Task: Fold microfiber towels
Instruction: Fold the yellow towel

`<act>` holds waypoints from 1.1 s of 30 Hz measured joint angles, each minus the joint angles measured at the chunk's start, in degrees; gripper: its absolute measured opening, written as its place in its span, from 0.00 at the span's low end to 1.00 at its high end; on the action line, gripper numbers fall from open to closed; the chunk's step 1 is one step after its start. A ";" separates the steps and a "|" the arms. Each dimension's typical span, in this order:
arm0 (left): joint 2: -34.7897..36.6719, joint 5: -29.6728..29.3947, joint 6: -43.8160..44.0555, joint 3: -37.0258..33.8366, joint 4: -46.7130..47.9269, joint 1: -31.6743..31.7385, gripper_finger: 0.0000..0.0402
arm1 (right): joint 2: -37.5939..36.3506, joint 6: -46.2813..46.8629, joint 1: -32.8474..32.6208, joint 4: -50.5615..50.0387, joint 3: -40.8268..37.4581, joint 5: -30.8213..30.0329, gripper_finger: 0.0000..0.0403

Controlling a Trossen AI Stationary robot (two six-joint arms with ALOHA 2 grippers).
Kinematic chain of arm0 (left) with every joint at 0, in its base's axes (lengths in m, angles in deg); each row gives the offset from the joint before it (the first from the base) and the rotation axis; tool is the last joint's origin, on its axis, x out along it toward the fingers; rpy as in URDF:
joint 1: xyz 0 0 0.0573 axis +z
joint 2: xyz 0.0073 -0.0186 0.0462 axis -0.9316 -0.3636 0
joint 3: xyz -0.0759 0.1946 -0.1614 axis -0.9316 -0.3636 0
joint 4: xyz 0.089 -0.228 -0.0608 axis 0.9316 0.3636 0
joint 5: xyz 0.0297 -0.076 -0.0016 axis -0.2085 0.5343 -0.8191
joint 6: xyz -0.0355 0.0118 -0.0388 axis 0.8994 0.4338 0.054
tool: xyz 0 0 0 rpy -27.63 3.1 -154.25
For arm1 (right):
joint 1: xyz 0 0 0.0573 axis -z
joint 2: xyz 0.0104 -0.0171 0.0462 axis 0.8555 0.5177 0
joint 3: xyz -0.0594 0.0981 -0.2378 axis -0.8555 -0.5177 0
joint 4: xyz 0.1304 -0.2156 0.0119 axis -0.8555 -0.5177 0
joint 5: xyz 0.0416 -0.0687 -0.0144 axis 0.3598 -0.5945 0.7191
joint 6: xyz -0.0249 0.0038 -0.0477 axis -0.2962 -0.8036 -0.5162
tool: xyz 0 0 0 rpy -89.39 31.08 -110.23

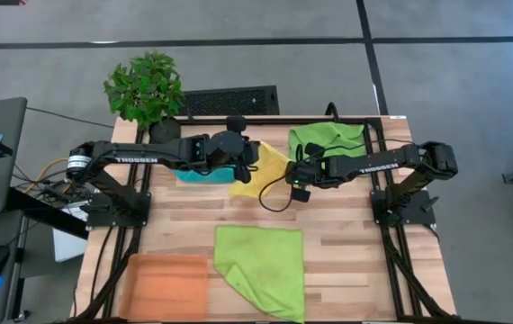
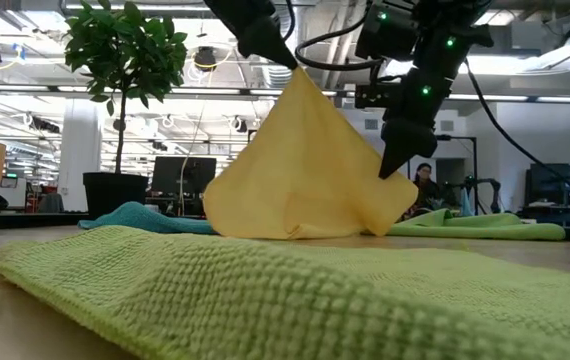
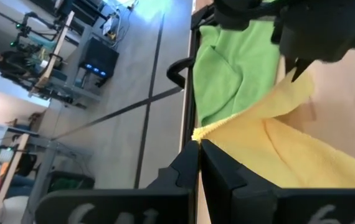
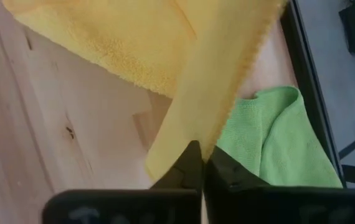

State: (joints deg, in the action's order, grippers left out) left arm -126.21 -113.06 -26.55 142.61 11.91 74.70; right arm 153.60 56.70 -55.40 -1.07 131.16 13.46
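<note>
High view: my left gripper (image 1: 255, 155) and right gripper (image 1: 294, 169) meet over the back middle of the table (image 1: 346, 261), each pinching an edge of the yellow towel (image 1: 258, 176). A teal towel (image 1: 201, 175) lies under my left arm. One lime green towel (image 1: 261, 267) is spread flat at the front; the other green towel (image 1: 327, 138) sits bunched at the back right. An orange tray (image 1: 168, 283) rests front left, a potted plant (image 1: 145, 88) back left.

Low view: yellow towel (image 2: 300, 170) hangs tent-like, its peak clamped by one gripper (image 2: 287, 58), its right edge by the other (image 2: 393, 166); lower hem touches the table.

Left wrist view: my fingers (image 3: 187, 163) are closed on the yellow hem (image 3: 218, 127).

Right wrist view: my fingers (image 4: 193, 160) are clenched on a yellow fold (image 4: 190, 121), bunched green towel (image 4: 274, 140) beside.
</note>
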 joint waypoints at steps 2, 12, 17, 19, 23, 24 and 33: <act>0.00 -1.16 0.20 0.00 1.04 0.00 0.00 | -0.17 -0.05 0.00 -0.07 0.01 -0.19 0.04; -0.02 -5.48 3.07 0.00 5.83 2.62 0.00 | -0.22 -0.64 0.84 -15.61 8.80 -13.31 0.02; -0.04 -6.76 2.87 0.00 0.76 5.71 0.00 | -0.22 -0.68 2.44 -24.06 14.49 -22.47 0.02; -0.04 -7.13 1.85 0.00 -3.02 7.04 0.00 | -0.22 -0.72 3.24 -26.38 16.96 -24.26 0.02; -0.06 -4.91 -0.77 0.00 -9.43 9.27 0.00 | -0.24 -2.55 4.64 -28.39 21.06 -29.31 0.01; -0.04 -4.13 -1.46 0.00 -10.29 9.82 0.00 | -0.24 -3.35 5.08 -28.40 21.80 -30.61 0.01; 0.01 0.30 -2.87 -0.04 -14.61 12.79 0.00 | -0.26 -6.09 7.72 -28.18 25.09 -33.06 0.01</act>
State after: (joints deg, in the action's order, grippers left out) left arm -126.20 -112.76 -29.42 142.56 -2.70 87.49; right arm 153.33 50.61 -47.68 -29.25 156.25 -19.60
